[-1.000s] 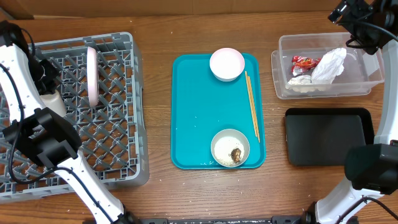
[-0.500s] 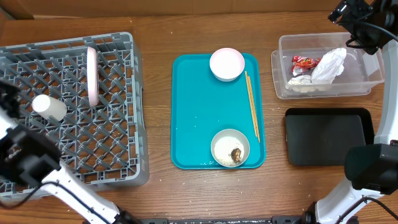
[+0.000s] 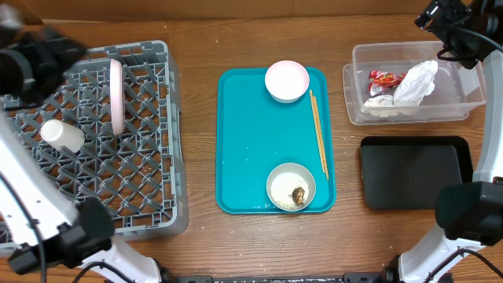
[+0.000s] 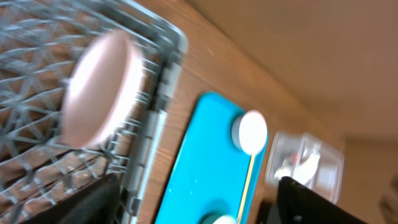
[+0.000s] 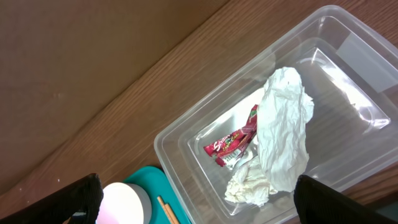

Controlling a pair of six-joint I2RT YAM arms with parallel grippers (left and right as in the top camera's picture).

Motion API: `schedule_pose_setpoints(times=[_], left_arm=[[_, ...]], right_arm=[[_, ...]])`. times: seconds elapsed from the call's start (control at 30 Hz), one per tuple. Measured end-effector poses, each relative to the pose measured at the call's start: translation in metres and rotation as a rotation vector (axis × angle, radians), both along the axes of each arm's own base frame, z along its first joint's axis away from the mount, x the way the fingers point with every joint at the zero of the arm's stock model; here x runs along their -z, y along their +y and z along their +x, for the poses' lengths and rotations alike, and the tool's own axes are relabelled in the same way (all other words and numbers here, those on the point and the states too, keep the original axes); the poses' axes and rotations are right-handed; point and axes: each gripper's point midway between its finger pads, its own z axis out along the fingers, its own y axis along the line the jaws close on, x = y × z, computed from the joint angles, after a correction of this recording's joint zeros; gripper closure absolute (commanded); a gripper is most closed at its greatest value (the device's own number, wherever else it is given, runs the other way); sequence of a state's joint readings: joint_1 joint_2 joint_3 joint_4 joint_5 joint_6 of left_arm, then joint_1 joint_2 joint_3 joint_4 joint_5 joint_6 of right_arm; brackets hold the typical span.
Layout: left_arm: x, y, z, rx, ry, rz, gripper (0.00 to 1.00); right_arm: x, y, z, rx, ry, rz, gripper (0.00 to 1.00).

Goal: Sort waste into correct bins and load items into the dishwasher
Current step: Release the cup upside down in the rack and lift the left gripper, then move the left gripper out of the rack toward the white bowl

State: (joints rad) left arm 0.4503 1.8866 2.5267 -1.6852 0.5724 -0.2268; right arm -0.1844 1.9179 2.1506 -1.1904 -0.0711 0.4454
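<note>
Left hand [image 4: 196, 190] and right hand [image 5: 199, 190] both empty, fingers apart. The cup [image 3: 63, 135] lies on its side in the grey rack [image 3: 157, 220], near the upright plate [image 3: 117, 96]. Risks: cup may roll on the lattice; bowl [image 3: 291, 187] could spill rice if tilted. Wood-grain counter [image 3: 196, 251], plain brown panel [image 5: 93, 62] behind.
</note>
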Motion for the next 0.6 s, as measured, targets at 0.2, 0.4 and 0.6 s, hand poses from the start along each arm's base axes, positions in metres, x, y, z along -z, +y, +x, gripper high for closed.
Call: schedule_pose_setpoints(times=[0.2,0.4,0.6], left_arm=[[0.029,-0.079,-0.006,0.200,0.114,0.150,0.27],[0.106,-0.113,-0.034,0.284,0.405,0.307,0.28],[0.188,-0.122,-0.048,0.297,0.596,0.415,0.96]], right_arm=[[0.000,0.000,0.000,0.000,0.000,0.000,0.00],[0.000,0.000,0.000,0.000,-0.001,0.000,0.00],[0.000,0.000,0.000,0.000,0.000,0.000,0.00]])
